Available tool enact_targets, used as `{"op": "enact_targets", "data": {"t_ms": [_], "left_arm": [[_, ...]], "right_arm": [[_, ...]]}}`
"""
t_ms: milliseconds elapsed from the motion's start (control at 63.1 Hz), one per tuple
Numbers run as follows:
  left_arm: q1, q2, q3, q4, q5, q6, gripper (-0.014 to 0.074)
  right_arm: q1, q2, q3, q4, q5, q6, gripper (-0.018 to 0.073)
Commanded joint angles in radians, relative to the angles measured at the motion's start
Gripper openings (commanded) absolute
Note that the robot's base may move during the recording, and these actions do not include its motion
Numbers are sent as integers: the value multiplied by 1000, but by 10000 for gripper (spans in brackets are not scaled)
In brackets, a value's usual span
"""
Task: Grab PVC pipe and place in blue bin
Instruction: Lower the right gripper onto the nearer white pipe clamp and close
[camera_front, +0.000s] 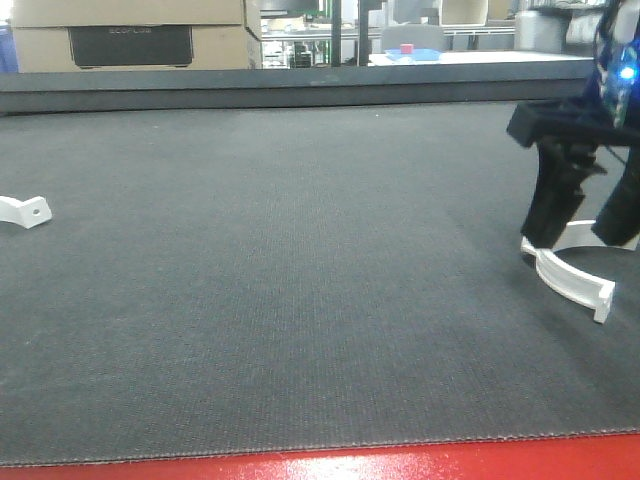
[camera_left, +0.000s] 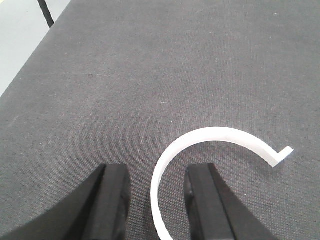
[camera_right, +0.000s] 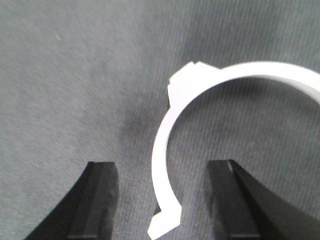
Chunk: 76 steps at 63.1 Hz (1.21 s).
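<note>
Two white C-shaped PVC pipe pieces lie on the dark mat. One PVC pipe (camera_front: 565, 277) is at the right, under my right gripper (camera_front: 585, 235). In the right wrist view that pipe (camera_right: 240, 72) curves down between the open fingers of the right gripper (camera_right: 162, 200), with a gap on each side. The other PVC pipe (camera_left: 220, 134) has its left arc running between the open fingers of my left gripper (camera_left: 159, 200), touching neither. Only one tab end of this pipe (camera_front: 22, 210) shows at the left edge of the front view. The blue bin is out of view.
The grey mat (camera_front: 300, 280) ends at a red strip (camera_front: 400, 468) in front and a raised dark ledge (camera_front: 300, 88) behind. Cardboard boxes (camera_front: 130, 35) stand beyond the ledge at left. A small blue object with a red block (camera_front: 410, 52) sits on a far table.
</note>
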Motion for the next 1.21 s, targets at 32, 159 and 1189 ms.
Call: {"op": "enact_targets", "data": {"t_ms": [32, 159, 1189], "left_arm": [[5, -1, -7, -9, -28, -6, 213], [5, -1, -7, -9, -38, -6, 213], [5, -1, -7, -9, -82, -6, 213]], "right_arm": [[2, 13, -11, -27, 7, 24, 276], [2, 22, -11, -29, -4, 27, 276], [39, 96, -11, -95, -108, 27, 244]]}}
